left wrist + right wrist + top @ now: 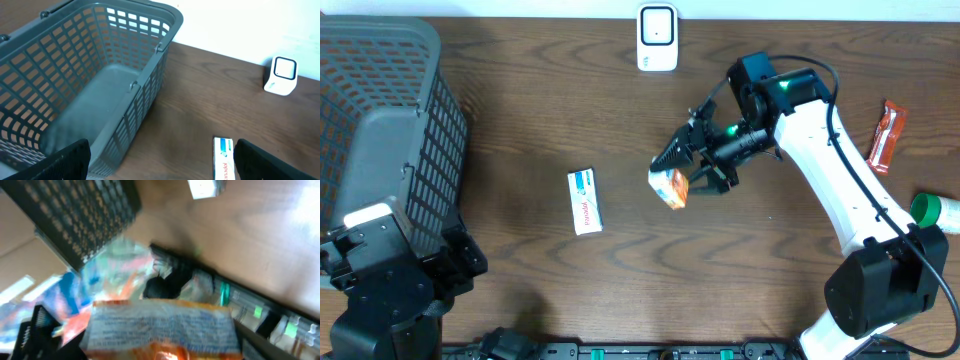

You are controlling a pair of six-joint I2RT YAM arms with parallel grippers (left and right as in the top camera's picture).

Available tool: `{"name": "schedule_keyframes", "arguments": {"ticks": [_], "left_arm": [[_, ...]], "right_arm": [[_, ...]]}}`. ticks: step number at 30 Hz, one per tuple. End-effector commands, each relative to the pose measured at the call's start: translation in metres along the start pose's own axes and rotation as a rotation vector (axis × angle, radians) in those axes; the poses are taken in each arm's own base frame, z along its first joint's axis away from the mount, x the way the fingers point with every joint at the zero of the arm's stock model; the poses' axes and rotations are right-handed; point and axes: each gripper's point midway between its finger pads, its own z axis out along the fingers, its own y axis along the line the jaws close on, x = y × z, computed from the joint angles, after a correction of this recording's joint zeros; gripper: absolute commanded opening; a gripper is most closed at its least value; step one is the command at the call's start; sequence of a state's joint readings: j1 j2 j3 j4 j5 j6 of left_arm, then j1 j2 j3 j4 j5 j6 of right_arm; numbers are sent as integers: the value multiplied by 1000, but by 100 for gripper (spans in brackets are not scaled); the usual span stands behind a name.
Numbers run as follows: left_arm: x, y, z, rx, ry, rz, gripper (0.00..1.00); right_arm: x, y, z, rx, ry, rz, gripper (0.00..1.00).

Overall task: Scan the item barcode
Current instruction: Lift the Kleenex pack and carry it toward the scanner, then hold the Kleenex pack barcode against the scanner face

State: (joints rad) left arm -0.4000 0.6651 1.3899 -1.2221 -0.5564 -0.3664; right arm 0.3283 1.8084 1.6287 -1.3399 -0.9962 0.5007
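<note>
My right gripper is shut on an orange and white snack packet, held above the middle of the wooden table. In the right wrist view the packet fills the space between the jaws, its printed white panel facing the camera and blurred. The white barcode scanner stands at the table's far edge, up and to the left of the packet; it shows as well in the left wrist view. My left gripper stands open and empty near the front left.
A grey mesh basket takes up the far left. A white and blue box lies flat left of the packet. A red packet and a green-capped bottle lie at the right edge.
</note>
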Motion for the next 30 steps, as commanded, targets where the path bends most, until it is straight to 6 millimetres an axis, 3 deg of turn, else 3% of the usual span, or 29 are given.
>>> {"name": "schedule_keyframes", "arguments": {"ticks": [1, 7, 11, 15, 21, 25, 30], "left_arm": [[-4, 3, -2, -7, -14, -16, 92], [-4, 2, -2, -7, -14, -16, 91], [-4, 3, -2, -7, -14, -16, 91], [-4, 3, -2, -7, -14, -16, 91], [-4, 3, -2, -7, -14, -16, 91], [-4, 3, -2, -7, -14, -16, 91], [-4, 3, -2, -7, -14, -16, 91]], "right_arm": [[-28, -12, -9, 112, -152, -92, 62], [-104, -14, -36, 284, -502, -279, 68], [-151, -11, -73, 445, -791, -347, 73], [-183, 8, -95, 484, -995, -408, 73], [-217, 35, -95, 415, -1113, -505, 69], [-229, 13, -79, 459, -1071, -461, 95], [-227, -22, -75, 591, -1033, -381, 98]]}}
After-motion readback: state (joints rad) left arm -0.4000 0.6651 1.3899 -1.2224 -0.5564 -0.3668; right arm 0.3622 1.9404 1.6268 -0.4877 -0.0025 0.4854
